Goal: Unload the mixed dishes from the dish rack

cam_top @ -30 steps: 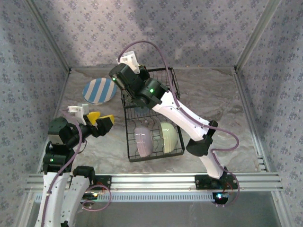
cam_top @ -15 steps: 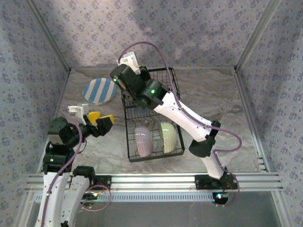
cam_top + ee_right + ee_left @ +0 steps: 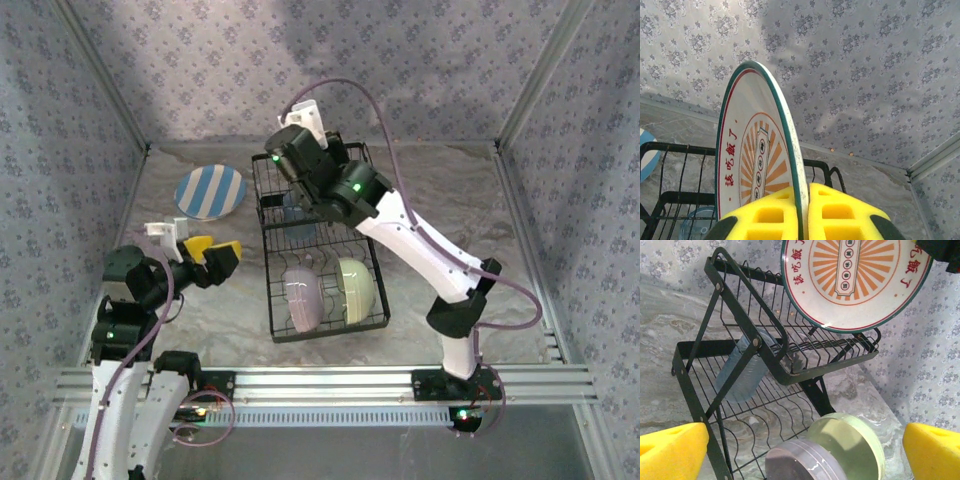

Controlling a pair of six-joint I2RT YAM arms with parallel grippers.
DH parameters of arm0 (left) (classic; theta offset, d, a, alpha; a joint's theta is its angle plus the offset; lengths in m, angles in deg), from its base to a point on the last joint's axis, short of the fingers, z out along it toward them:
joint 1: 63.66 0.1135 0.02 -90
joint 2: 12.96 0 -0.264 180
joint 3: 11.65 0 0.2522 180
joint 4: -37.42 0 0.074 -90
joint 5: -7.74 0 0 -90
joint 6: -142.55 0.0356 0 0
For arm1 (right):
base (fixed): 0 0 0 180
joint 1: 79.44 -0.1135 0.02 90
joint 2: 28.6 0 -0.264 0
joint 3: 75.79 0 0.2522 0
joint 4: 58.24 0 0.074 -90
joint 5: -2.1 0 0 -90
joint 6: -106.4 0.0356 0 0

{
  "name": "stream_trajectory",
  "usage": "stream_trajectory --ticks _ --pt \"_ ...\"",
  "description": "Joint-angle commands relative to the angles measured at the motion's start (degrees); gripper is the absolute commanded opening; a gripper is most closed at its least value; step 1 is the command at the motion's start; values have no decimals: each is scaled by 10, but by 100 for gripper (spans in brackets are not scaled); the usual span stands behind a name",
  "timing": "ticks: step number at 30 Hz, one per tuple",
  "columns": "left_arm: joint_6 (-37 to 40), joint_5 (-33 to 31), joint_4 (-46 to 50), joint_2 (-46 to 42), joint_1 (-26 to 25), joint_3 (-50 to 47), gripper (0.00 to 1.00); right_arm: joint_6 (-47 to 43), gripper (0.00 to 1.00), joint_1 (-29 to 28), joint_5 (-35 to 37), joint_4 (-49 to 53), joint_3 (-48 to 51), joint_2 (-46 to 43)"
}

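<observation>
The black wire dish rack [image 3: 318, 248] has thin bars. Above it, the right gripper [image 3: 803, 212] pinches the rim of a round, shiny plate [image 3: 757, 165] with orange rays. A smooth purple bowl [image 3: 302, 297] and a green bowl [image 3: 357, 288] lean in the rack. The left gripper [image 3: 215, 250] gapes wide, holding nothing.

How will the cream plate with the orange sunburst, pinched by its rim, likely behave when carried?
The plate looks rigid: held on edge, it shows no sag. Its glossy face suggests a slippery glaze, so it may pivot between the right gripper's pads, which clamp just one spot on the rim. It probably chips if knocked against the dish rack.
</observation>
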Motion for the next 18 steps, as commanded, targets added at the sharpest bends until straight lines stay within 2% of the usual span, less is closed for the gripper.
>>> stream_trajectory --ticks 1,5,13,18 --pt "-22 25 -27 6 -3 17 99 34 0 25 -52 14 12 -52" --pt "-57 74 -68 30 -3 37 99 53 0 52 -130 20 56 -100" --pt "-104 175 -130 130 -14 116 99 115 0 130 -331 24 149 -202" --pt "-104 178 -137 209 -61 178 99 153 0 183 -448 26 190 -252"
